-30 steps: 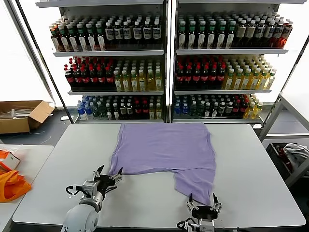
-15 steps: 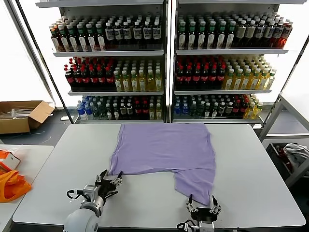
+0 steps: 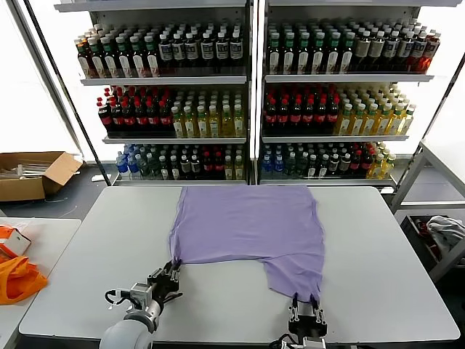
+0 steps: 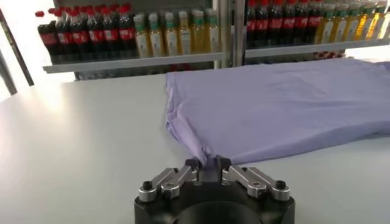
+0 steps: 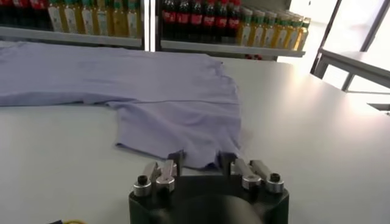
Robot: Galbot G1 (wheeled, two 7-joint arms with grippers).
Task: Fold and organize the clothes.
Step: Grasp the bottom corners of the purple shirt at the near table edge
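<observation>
A lavender-purple T-shirt (image 3: 247, 225) lies spread on the grey table (image 3: 392, 276), its plain side up; no print shows. My left gripper (image 3: 172, 275) is at the shirt's near-left corner and is shut on a pinch of the fabric, as the left wrist view (image 4: 207, 165) shows, with the shirt (image 4: 274, 103) stretching away from it. My right gripper (image 3: 305, 305) is at the near-right corner. In the right wrist view (image 5: 201, 159) its fingers stand apart, with the edge of the shirt (image 5: 152, 91) being gathered between them.
Shelves of bottles (image 3: 247, 94) stand behind the table. An orange bag (image 3: 18, 280) lies on a side table at the left, a cardboard box (image 3: 33, 174) sits on the floor, and a grey-white cloth bundle (image 3: 445, 231) is at the right.
Both grippers shifted a little at the shirt's near corners. The left one shut on its corner and the right one's fingers narrowed around its edge.
</observation>
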